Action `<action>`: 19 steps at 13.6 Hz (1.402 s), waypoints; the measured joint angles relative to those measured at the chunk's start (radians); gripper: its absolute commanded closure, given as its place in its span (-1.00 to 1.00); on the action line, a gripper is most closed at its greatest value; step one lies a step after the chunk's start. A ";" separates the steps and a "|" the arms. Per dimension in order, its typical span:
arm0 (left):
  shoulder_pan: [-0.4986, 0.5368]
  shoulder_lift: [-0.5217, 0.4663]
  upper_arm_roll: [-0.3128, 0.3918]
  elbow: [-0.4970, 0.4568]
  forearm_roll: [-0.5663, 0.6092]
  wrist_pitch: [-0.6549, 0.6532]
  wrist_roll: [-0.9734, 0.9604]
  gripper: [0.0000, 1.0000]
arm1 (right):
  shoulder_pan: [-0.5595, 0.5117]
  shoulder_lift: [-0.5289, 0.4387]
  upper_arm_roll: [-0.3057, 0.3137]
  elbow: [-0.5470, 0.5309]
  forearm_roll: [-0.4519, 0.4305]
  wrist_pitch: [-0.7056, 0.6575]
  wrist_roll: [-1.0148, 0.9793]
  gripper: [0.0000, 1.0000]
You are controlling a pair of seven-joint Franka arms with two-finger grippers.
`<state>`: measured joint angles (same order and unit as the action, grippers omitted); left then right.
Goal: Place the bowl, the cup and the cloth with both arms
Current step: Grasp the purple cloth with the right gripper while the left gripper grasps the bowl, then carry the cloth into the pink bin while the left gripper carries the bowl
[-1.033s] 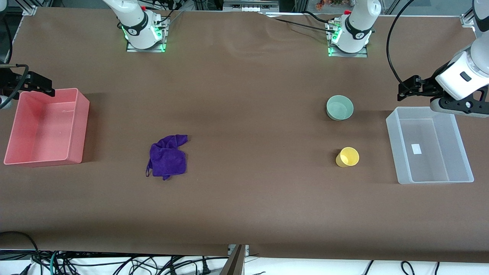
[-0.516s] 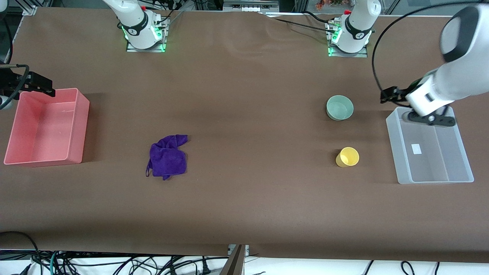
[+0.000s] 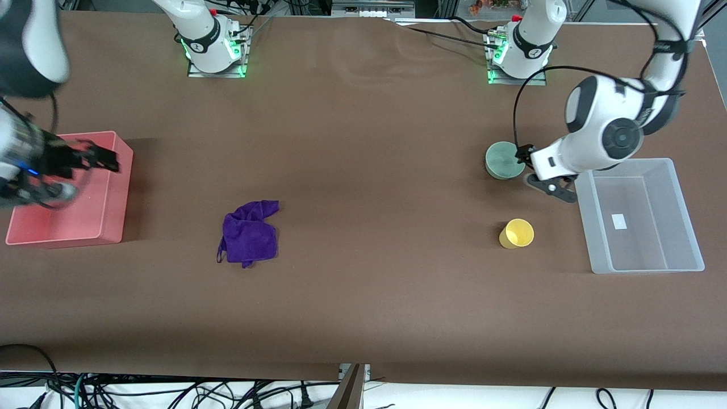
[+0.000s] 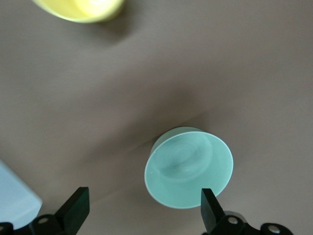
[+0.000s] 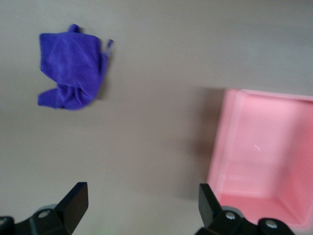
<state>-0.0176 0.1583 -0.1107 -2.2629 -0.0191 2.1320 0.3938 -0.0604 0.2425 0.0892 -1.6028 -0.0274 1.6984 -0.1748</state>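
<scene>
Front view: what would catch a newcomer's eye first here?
Two open grippers at the table's two ends: the left gripper hangs over the mint-green bowl, beside the clear bin, and the right gripper over the pink bin. Between them the purple cloth lies crumpled, the yellow cup nearer the camera than the bowl.

Two white arms [image 3: 602, 122] with black joints, looping black cables, green-lit bases [image 3: 216, 57] and black tool fingers [image 4: 73, 210].
</scene>
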 measured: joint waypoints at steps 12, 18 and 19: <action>-0.024 0.105 -0.006 -0.127 0.000 0.284 0.316 1.00 | 0.140 0.371 0.093 -0.258 0.016 0.861 0.185 -0.99; -0.022 0.059 -0.005 -0.089 0.000 0.245 0.346 1.00 | 0.160 0.397 0.090 -0.280 0.014 0.920 0.182 -0.58; -0.018 0.039 -0.001 -0.050 0.000 0.175 0.364 1.00 | 0.160 0.398 0.088 -0.283 0.011 0.920 0.164 0.15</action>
<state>-0.0358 0.1974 -0.1112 -2.3130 -0.0191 2.3074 0.7578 0.0995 0.6401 0.1775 -1.8862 -0.0161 2.6182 -0.0104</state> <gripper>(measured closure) 0.974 0.004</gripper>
